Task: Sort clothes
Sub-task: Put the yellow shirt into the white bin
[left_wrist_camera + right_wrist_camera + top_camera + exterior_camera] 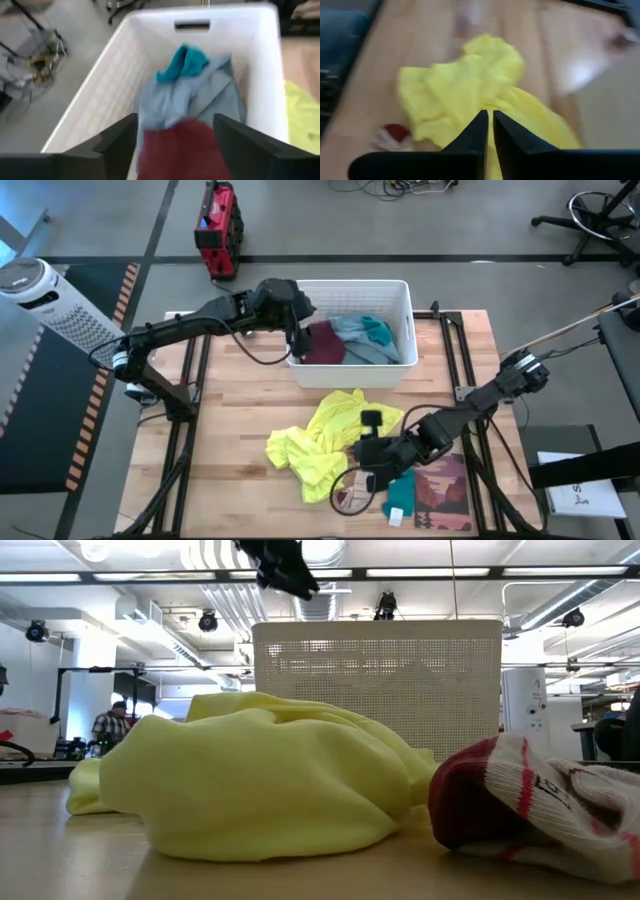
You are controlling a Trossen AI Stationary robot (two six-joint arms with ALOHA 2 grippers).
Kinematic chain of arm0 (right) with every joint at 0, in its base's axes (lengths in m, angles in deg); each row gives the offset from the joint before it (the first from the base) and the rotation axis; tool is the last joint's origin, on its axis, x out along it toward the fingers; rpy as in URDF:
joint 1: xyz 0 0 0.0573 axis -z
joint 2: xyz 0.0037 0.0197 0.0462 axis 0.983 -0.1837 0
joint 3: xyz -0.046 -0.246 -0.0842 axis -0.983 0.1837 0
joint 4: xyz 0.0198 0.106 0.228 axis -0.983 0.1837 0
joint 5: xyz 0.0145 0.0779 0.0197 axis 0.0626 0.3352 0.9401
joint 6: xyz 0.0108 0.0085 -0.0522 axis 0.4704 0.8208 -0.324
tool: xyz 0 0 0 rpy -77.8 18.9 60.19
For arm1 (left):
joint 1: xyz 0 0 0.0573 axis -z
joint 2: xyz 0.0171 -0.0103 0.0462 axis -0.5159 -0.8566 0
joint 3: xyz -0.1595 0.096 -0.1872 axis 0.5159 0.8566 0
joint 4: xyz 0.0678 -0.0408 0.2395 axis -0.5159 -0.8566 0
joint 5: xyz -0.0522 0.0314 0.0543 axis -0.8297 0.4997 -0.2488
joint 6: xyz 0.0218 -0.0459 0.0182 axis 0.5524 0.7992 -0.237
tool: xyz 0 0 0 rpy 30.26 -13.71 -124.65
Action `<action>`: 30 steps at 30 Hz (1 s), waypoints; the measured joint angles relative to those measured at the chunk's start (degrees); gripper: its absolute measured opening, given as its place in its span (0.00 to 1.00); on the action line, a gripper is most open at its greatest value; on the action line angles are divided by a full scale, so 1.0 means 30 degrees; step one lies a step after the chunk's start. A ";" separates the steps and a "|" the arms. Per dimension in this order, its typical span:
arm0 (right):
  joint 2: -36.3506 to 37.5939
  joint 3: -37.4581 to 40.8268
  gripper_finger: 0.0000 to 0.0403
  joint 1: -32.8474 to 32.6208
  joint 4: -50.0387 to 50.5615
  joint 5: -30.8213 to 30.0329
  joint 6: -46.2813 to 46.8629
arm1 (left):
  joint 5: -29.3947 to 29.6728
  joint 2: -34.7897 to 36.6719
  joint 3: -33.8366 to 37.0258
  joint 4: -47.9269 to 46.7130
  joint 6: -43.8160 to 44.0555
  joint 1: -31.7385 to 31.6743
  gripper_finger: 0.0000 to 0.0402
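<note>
My left tool [298, 338] hung over the left edge of the white basket [405, 300] at the far side of the table [240, 410]. Its fingers [117, 142] stood spread apart, gripping nothing, with the maroon garment [325, 343] lying just under them inside the basket. Beside that piece, further right in the basket, lay the grey-blue garment [360, 345] with the teal piece [378, 330] on top of it.

My right tool [368, 450] was moving well above the near half of the table, at the right edge of the neon yellow garment [320, 442]. Its fingers [512, 137] were pressed almost together, and I could not see any cloth caught between them. The yellow garment lay crumpled and spread on the bare wood, its far end almost at the basket.

A small white and red sock [540, 800] rested on the table just right of the yellow heap in the low view. Near the table's front edge a small teal piece [402, 498] lay touching the reddish-brown printed mat [445, 492].
</note>
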 joint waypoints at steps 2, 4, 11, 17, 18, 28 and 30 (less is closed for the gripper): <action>0.0000 0.0550 0.08 0.0204 -0.1593 0.1283 -0.0442 | 0.0015 0.0230 0.0021 0.0394 0.0099 0.0445 0.68; 0.0000 0.0985 0.12 0.0375 -0.2357 0.2134 -0.0537 | 0.0022 0.0393 0.0134 0.0862 -0.0110 0.1031 0.72; -0.0112 0.1958 0.33 0.0635 -0.2672 0.2580 0.0173 | 0.0046 0.1620 0.1787 0.3535 -0.0956 0.3305 0.77; -0.1408 0.1993 0.52 0.0740 -0.3479 0.2590 0.0279 | 0.0534 0.3742 0.5678 0.7105 -0.0807 0.4874 0.77; -0.1688 0.1999 0.55 0.0783 -0.3767 0.2583 0.0254 | 0.0545 0.4267 0.6511 0.7754 -0.0640 0.5114 0.77; -0.4496 0.1693 0.69 0.1748 -0.5298 0.2656 -0.0724 | 0.0701 0.9566 1.4083 1.2256 0.1085 0.8267 0.77; -0.5150 0.1473 0.70 0.2079 -0.5470 0.2730 -0.0721 | 0.1595 1.0448 1.5540 1.3163 0.0974 0.9141 0.77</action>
